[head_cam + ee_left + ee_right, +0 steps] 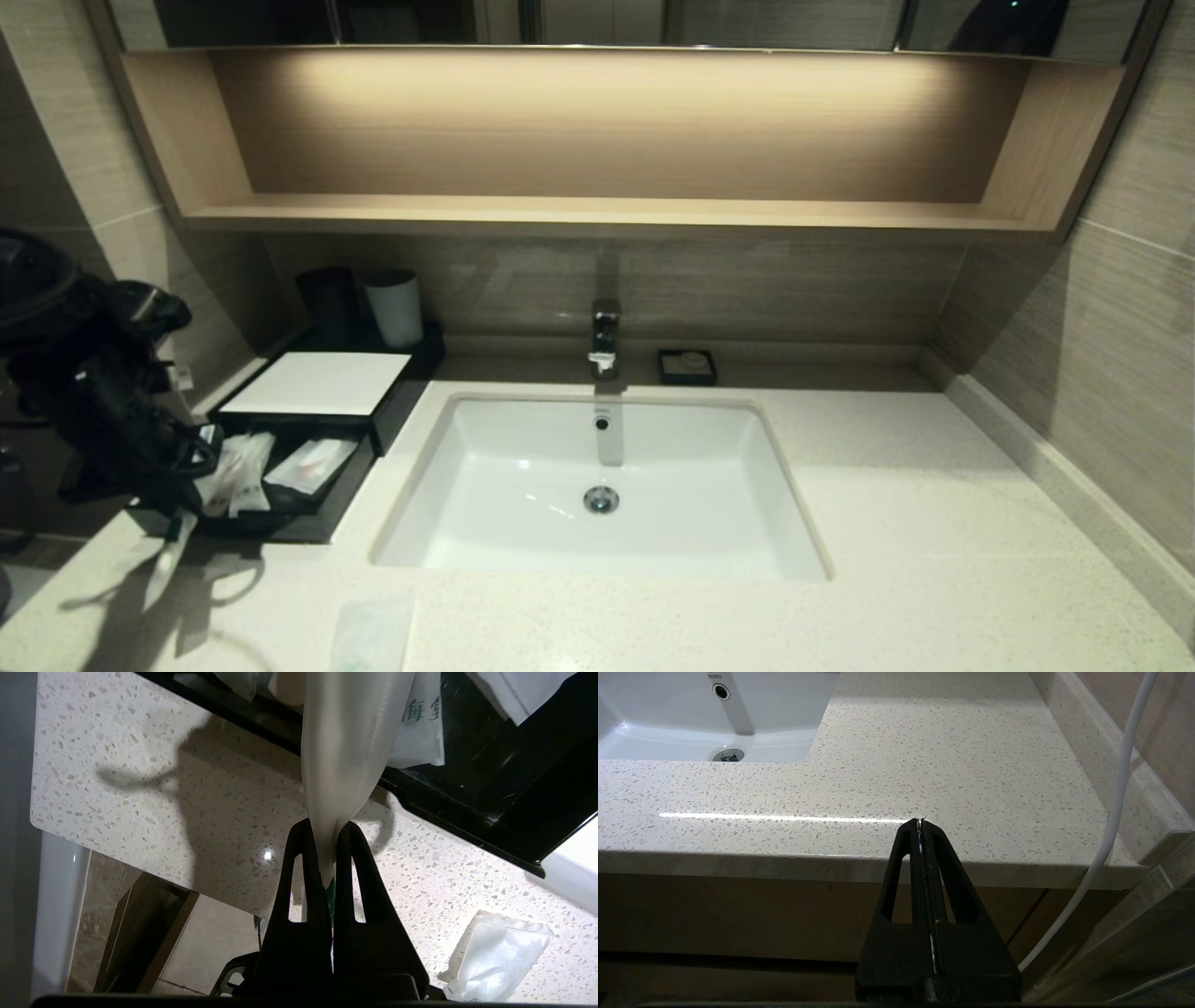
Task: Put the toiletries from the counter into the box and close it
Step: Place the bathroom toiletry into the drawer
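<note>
Head view: left end effector (177, 523) at near-left corner of open drawer of box (317, 383), long sachet (168, 560) dangling below, long axis near vertical, mostly outside drawer over tabletop (934, 523). Several packets (280, 467) already lying in drawer. Squarish packet (372, 635) flat on tabletop, nearer left arm.

Left wrist view: fingers pinched tight on sachet end; film soft, translucent, creased. Drawer glossy black; stone speckled.

Right wrist view: right end effector (920, 823) closed, empty, parked off tabletop edge.
</note>
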{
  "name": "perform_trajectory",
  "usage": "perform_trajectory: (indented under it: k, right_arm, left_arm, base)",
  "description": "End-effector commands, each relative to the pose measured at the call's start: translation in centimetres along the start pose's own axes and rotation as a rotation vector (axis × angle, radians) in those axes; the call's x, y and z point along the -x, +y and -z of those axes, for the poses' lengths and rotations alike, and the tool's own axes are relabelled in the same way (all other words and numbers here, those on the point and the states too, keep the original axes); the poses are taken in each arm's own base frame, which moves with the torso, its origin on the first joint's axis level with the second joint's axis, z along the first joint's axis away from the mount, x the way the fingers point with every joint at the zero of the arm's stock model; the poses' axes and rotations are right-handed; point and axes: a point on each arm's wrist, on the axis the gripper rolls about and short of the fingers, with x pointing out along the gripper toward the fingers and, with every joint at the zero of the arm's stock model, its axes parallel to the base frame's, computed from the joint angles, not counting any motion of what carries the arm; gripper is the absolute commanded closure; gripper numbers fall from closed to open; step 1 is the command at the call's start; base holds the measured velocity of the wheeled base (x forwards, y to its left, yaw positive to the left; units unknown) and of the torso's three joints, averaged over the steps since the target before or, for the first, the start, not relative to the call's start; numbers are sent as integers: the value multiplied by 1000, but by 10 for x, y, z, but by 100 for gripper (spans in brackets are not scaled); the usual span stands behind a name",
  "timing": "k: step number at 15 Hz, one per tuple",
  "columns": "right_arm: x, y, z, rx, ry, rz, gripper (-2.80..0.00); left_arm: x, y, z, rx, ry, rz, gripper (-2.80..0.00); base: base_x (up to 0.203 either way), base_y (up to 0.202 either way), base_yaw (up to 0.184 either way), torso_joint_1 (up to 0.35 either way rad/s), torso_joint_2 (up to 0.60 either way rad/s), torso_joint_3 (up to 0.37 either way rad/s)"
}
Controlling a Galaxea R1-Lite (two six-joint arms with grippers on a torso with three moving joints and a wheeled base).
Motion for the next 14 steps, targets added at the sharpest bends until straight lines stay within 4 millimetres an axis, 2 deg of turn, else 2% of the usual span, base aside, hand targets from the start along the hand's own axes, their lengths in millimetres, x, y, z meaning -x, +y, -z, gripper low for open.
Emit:
perform_trajectory:
  k: [1, 5, 11, 14]
  right_arm:
    - [0, 0, 0, 0, 1, -1, 0]
    - [0, 0, 0, 0, 1, -1, 0]
    - [0, 0, 0, 0, 1, -1, 0]
    - [0, 0, 0, 0, 1, 0, 0]
  left_arm:
    - [-5, -2, 1, -3, 36, -4, 0]
    - [-11, -7, -8, -9, 36, -1, 0]
    - [-53, -14, -61, 4, 9, 1, 0]
    - [-59, -15, -76, 9, -28, 6, 0]
  base:
    - [0, 0, 0, 0, 0, 0]
    - [0, 0, 0, 0, 0, 0]
    - [0, 0, 0, 0, 0, 0]
    - [0, 0, 0, 0, 0, 0]
